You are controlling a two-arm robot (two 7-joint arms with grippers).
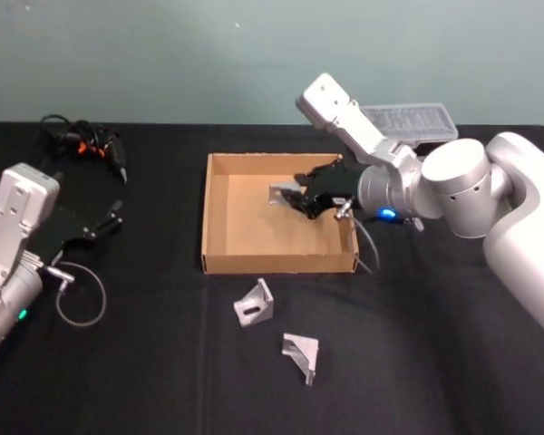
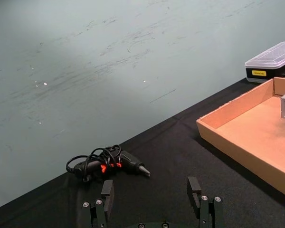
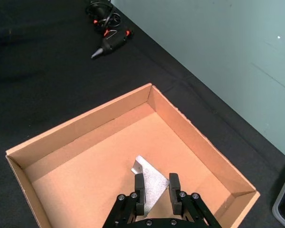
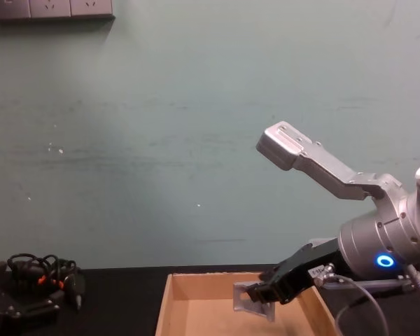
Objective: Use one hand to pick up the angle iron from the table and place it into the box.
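Observation:
My right gripper [image 1: 301, 201] reaches over the tan cardboard box [image 1: 206, 213] and is shut on a silver angle iron [image 1: 281, 194]. The right wrist view has the angle iron [image 3: 149, 183] pinched between the black fingers [image 3: 139, 188] above the box floor [image 3: 85, 175]. From the chest, the piece [image 4: 246, 297] hangs just inside the box walls [image 4: 169, 301] under the gripper [image 4: 266, 294]. Two more angle irons [image 1: 254, 304] [image 1: 301, 355] lie on the black table in front of the box. My left gripper [image 1: 113, 216] rests open at the far left [image 2: 152, 194].
A black tool with orange marks and a coiled cable [image 1: 86, 145] lies at the back left [image 2: 107, 164]. A clear-lidded case [image 1: 408, 120] stands behind the box at the back right [image 2: 270, 61]. A loose cable loop [image 1: 80, 294] hangs by my left arm.

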